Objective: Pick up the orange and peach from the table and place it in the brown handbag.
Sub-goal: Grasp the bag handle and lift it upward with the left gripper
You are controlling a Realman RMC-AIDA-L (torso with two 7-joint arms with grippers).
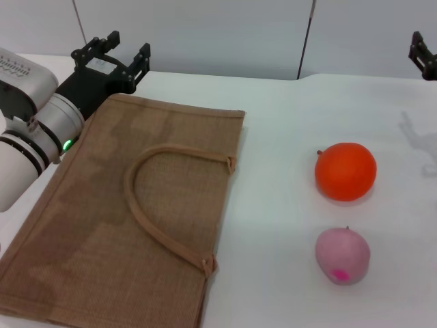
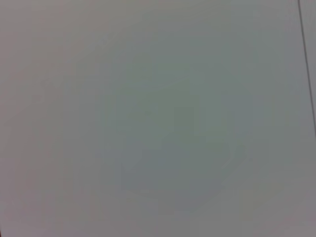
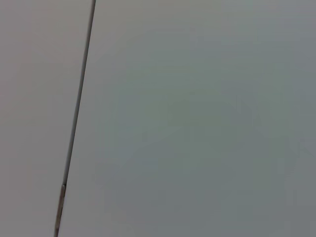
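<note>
The brown handbag (image 1: 130, 212) lies flat at the frame's left on the table (image 1: 287, 137); the orange (image 1: 345, 171) sits centre-right, the peach (image 1: 342, 256) just below it. The left gripper (image 1: 113, 51), fingers spread wide, hovers upper left by the bag's far corner. The right gripper (image 1: 423, 56) peeks in at the upper-right edge, fingers' state unclear.

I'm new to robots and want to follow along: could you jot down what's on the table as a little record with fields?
table: white, holds everything
bag: brown burlap, lying flat on the robot's left side, handle looped on top
orange: on the table right of the bag, apart from it
peach: pink, nearer the robot than the orange, not touching it
left gripper: open, empty, over the bag's far corner
right gripper: at the far right edge, mostly out of view
fruit in bag: none visible
</note>
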